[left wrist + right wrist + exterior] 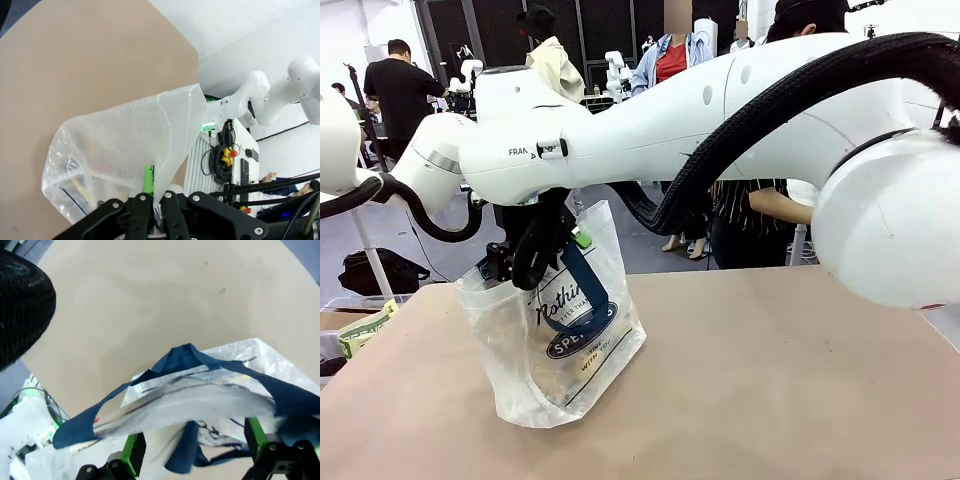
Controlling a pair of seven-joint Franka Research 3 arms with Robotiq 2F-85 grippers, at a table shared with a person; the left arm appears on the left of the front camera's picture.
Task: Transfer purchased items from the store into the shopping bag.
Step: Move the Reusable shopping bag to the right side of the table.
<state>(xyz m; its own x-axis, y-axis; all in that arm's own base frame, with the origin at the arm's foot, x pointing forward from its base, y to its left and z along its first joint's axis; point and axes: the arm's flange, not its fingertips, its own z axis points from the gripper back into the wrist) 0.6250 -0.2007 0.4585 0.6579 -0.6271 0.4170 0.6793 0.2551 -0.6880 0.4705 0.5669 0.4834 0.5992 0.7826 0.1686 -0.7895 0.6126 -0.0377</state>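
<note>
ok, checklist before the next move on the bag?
1. Left gripper pinching the shopping bag rim: ok, fingers shut on the plastic.
2. Right gripper holding anything: not ok, it is open, with its pads either side of the navy handle.
3. Bag standing on the table: ok.
4. Bag mouth spread open: not ok, the top looks crumpled together.
5. Contents: cannot tell, only dim shapes through the plastic.

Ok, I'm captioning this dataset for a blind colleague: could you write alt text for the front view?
A translucent shopping bag with navy strap handles and a navy oval logo stands on a tan table, its top held up by a black robot hand with green pads. Two white robot arms cross the frame above it, and a person stands behind the table.
</note>
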